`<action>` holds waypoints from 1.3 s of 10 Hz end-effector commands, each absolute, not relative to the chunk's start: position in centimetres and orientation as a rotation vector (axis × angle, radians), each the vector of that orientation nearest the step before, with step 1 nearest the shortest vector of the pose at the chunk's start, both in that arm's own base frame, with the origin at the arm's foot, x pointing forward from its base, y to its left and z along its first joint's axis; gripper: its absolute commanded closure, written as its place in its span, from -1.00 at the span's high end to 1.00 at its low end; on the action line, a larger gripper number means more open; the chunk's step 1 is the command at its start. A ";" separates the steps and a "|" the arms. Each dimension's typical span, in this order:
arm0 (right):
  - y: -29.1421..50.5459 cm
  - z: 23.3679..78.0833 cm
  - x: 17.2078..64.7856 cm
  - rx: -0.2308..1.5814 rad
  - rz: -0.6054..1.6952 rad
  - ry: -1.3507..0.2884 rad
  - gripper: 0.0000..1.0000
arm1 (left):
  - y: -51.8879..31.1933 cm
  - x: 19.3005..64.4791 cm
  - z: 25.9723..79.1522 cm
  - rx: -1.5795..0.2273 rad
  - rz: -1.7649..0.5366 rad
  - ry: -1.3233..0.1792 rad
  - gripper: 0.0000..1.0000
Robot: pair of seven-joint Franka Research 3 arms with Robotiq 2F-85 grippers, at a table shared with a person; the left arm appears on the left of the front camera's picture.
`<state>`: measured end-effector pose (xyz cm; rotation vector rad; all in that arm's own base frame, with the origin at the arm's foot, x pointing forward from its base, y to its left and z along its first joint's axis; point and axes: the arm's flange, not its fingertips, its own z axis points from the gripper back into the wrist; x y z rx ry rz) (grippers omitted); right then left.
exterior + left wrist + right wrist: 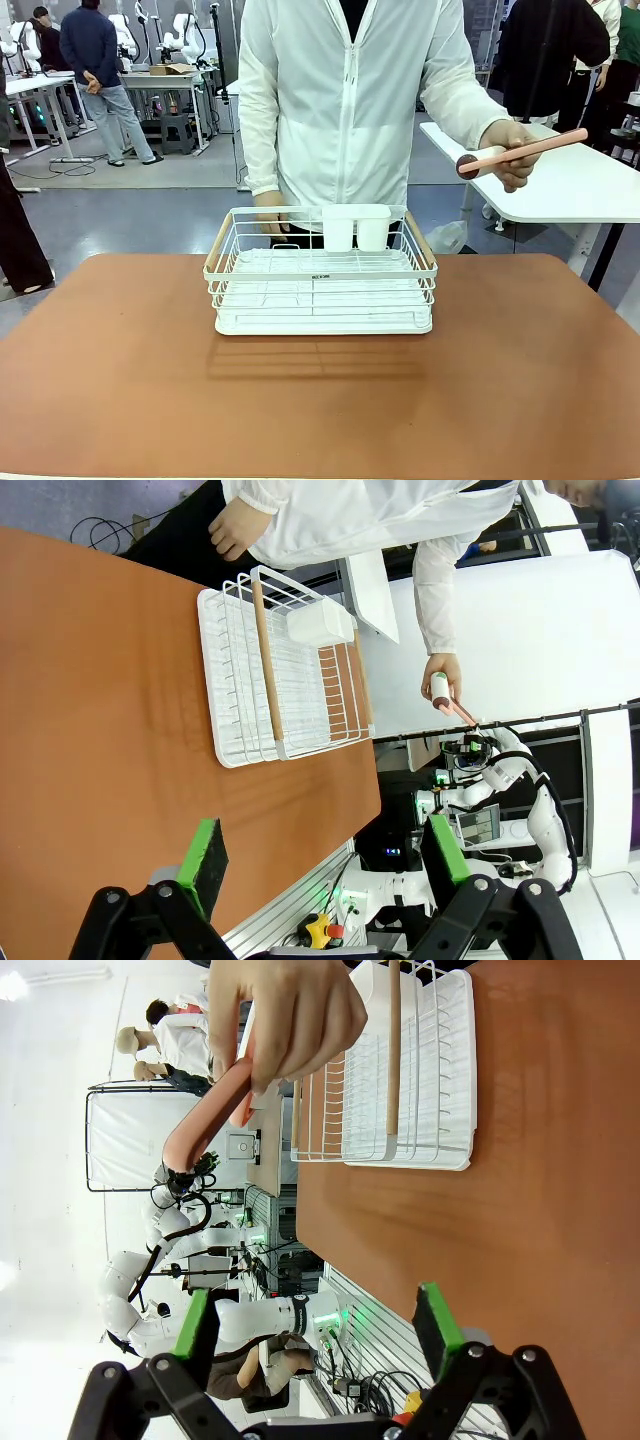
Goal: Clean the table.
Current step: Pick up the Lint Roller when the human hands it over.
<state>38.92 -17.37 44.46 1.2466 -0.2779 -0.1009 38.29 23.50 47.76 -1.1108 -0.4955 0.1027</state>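
Terracotta table (120, 380) bears a white wire rack (320, 290).

Desk (120, 390): smooth, matt reddish-brown top.
Rack (320, 295): white coated wire, slight sheen.
Rack handles (218, 243): bare pale wood.
Cup holder (356, 228): white plastic, smooth.
Jacket (330, 100): thin white cloth, faintly crinkled.
Roller handle (550, 146): smooth pink plastic.

Left pincer (322, 865), right pincer (315, 1325): jaws apart.

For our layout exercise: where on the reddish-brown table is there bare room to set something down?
The table is bare left of, right of and nearer than the white wire rack. The far middle is taken by the rack.
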 end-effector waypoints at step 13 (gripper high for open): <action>-5.1 53.8 39.8 1.007 -0.598 -0.194 1.00 | 23.6 38.1 47.9 -1.129 0.089 -0.506 1.00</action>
